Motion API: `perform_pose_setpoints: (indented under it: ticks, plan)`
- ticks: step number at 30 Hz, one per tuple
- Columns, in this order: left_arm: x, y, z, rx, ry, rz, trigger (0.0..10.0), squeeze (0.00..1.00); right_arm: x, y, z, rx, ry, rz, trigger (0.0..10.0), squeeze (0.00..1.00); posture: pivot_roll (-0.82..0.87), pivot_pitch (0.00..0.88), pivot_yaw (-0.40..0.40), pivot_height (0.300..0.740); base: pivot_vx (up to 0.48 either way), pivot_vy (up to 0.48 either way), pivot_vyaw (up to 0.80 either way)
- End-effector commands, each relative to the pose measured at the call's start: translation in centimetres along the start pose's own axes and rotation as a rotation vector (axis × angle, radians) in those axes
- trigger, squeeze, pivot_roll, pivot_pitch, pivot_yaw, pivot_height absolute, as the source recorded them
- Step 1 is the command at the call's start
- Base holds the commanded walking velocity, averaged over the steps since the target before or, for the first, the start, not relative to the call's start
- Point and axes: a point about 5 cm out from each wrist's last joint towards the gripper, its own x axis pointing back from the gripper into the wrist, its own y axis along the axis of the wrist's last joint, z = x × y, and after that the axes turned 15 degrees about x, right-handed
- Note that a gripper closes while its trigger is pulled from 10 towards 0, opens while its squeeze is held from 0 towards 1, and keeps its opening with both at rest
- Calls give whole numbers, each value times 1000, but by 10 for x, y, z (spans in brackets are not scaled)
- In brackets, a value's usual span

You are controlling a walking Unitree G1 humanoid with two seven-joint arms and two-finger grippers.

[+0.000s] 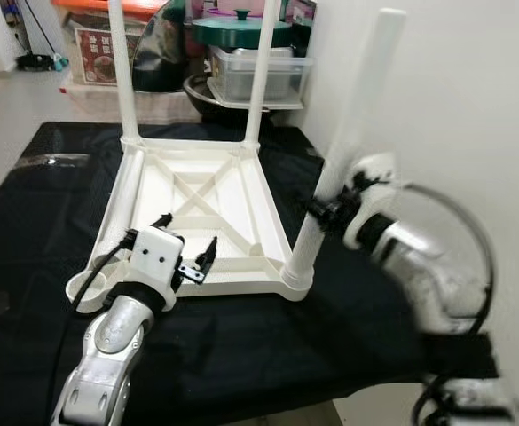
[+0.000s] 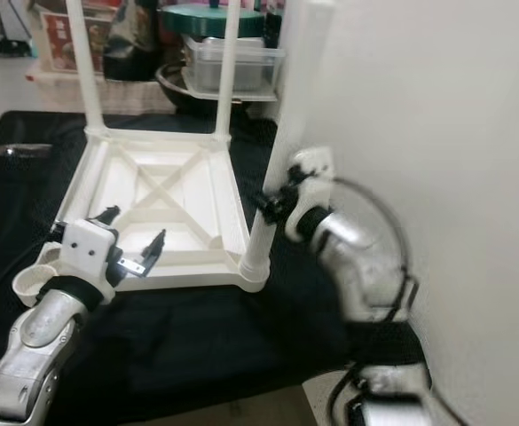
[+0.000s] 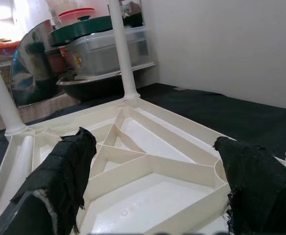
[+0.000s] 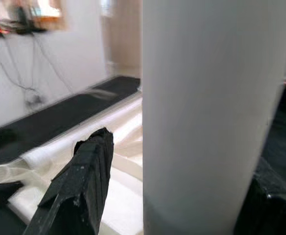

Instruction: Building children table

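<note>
Plastic, cream-white and hollow-looking, makes up the whole children's table: the tabletop (image 1: 201, 213) lies upside down on a black cloth (image 1: 28, 204), ribs showing, with two legs (image 1: 121, 71) already standing in the far corner sockets. Such parts probably weigh little and stay stiff, but the smooth round legs could slip or twist in a grip, so taking one low on its shaft, close to the socket, seems the steadiest hold (a high grip would lever the light top about). The right gripper (image 1: 326, 213) does roughly this: its two black fingers (image 4: 79, 186) sit either side of the third leg (image 1: 352, 133), open around it a little above the base, and that leg leans slightly in the near right corner socket (image 1: 296, 280), so I judge it not yet fully seated. The left gripper (image 1: 186, 250) hovers over the near edge of the tabletop with its fingers spread wide, holding nothing and touching nothing that I can see. The near left socket (image 1: 89, 288) stands empty. Storage boxes and a pot (image 1: 241, 27) crowd the floor beyond the cloth.
</note>
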Motion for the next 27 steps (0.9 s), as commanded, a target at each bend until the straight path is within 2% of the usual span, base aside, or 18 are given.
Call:
perform_pose_setpoints:
  ticks: [1, 2, 7, 8, 11, 12, 13, 15, 16, 18, 19, 20, 21, 23, 24, 25, 26, 27]
  plan:
    - [1, -3, -1, -1, -7, 12, 10000, 0, -3, -5, 6, -24, 78, -7, 10000, 0, 103, 0, -137, 740, 0, 0, 0]
    - [1, -4, -1, -3, -7, 11, 10000, 0, -1, -14, 7, -20, 190, 31, 10000, 0, 117, 0, -151, 740, 0, 0, 0]
    - [1, -3, -1, -5, 0, 6, 10000, 0, -5, -30, 19, -17, 349, 91, 10000, 0, 137, 0, -166, 740, 0, 0, 0]
    - [2, -2, -1, -6, 2, 5, 10000, 0, -9, -33, 28, -19, 410, 97, 6353, 0, 144, 0, -171, 740, 0, 0, 0]
    - [2, -2, -1, -7, 2, 4, 10000, 0, -11, -35, 32, -23, 450, 93, 6353, 0, 147, 0, -174, 740, 0, 0, 0]
    - [3, -3, -2, -7, 2, 6, 10000, 0, -17, -37, 31, -40, 397, 103, 0, 0, 147, 0, -174, 740, 0, 0, 0]
    - [4, -3, -2, -8, 2, 7, 10000, 0, -24, -47, 22, 0, 260, 162, 0, 0, 149, 0, -176, 740, 0, 0, 0]
    - [4, -3, -2, -8, 2, 7, 10000, 0, -24, -47, 22, 0, 260, 162, 0, 0, 149, 0, -176, 740, 0, 0, 0]
    - [5, -4, -2, -10, 3, 8, 10000, 0, -28, -57, 3, -24, -46, 242, 0, 0, 145, 0, -178, 740, 0, 0, 0]
    - [5, -4, -2, -10, 3, 8, 10000, 0, -28, -57, 3, -24, -46, 242, 0, 0, 145, 0, -178, 740, 0, 0, 0]
    - [5, -4, -2, -12, 6, 7, 10000, 0, -15, -71, -18, -77, -431, 341, 0, 0, 145, 0, -192, 740, 0, 0, 0]
    - [6, -4, -1, -15, 7, 6, 10000, 0, 10, -84, -19, -131, -719, 434, 0, 0, 137, 0, -183, 740, 0, 0, 0]
    - [6, -4, -1, -15, 7, 6, 10000, 0, 10, -84, -19, -131, -719, 434, 0, 0, 137, 0, -183, 740, 0, 0, 0]
    - [7, -4, 0, -17, 7, 8, 10000, 0, 30, -90, -11, -168, -868, 487, 0, 0, 133, 0, -178, 740, 0, 0, 0]
    - [8, -5, 0, -19, 3, 13, 10000, 0, 34, -87, 8, -174, -837, 480, 0, 0, 115, 0, -157, 740, 0, 0, 0]
    - [7, -7, 0, -19, -2, 18, 10000, 0, 26, -76, 29, -144, -710, 413, 8667, 0, 106, 0, -147, 740, 0, 0, 0]
    - [6, -7, -1, -15, -9, 20, 10000, 0, 15, -63, 48, -139, -562, 312, 10000, 0, 96, 0, -138, 740, 0, 0, 0]
    - [6, -7, -1, -15, -9, 20, 10000, 0, 15, -63, 48, -139, -562, 312, 10000, 0, 96, 0, -138, 740, 0, 0, 0]
